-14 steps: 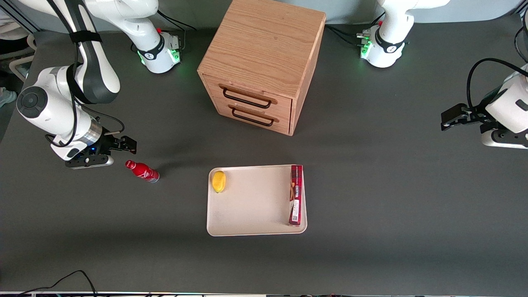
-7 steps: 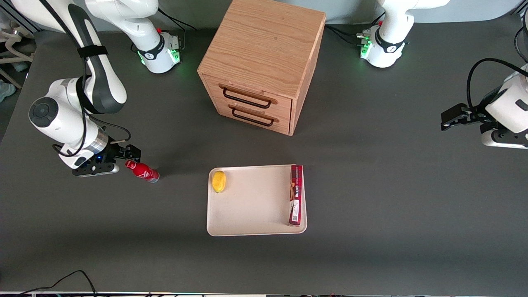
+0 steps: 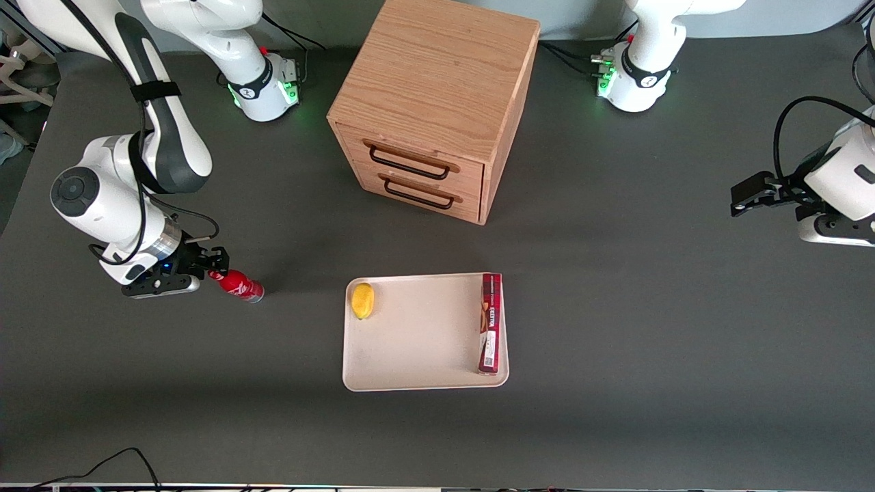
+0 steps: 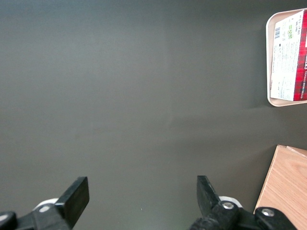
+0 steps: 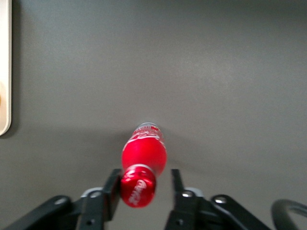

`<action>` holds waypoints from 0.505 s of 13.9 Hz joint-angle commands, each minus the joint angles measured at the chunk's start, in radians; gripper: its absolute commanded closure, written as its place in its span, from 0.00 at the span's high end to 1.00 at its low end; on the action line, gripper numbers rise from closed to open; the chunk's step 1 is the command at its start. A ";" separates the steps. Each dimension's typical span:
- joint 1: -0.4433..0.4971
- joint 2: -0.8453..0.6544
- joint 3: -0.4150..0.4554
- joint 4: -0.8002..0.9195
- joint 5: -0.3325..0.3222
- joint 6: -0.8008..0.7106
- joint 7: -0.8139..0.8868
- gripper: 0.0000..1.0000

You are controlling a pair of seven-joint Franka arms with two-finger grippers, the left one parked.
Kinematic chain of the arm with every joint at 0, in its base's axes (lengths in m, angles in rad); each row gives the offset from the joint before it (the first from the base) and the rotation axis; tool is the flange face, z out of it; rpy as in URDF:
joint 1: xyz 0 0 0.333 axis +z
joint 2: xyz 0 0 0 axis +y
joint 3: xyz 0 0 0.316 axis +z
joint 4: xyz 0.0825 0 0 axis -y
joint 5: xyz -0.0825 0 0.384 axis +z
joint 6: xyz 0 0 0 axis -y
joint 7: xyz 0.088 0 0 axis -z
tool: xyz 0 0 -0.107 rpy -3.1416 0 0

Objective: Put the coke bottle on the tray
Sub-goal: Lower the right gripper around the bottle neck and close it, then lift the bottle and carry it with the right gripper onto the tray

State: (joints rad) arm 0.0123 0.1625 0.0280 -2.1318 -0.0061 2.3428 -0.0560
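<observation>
Tool (image 3: 210, 265): left of frame, fingers spread around the bottle's cap, not yet pinching.
Bottle (image 3: 237, 284): standing on the table (image 3: 615, 307), left of tray.
Tray (image 3: 417, 342): centre frame, no bottle on it; grasp, lift and carry remain.

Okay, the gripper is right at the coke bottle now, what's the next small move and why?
Probably close the fingers. The gripper is open with the coke bottle cap between its fingers, one finger touching or nearly touching it, the other apart. The bottle stands on the table, off the tray, so it needs gripping before lifting.
</observation>
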 commanded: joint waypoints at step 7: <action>0.009 -0.001 0.007 0.068 -0.014 -0.061 0.007 0.00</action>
State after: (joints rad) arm 0.0169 0.1630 0.0327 -2.1230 -0.0077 2.3366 -0.0558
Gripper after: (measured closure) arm 0.683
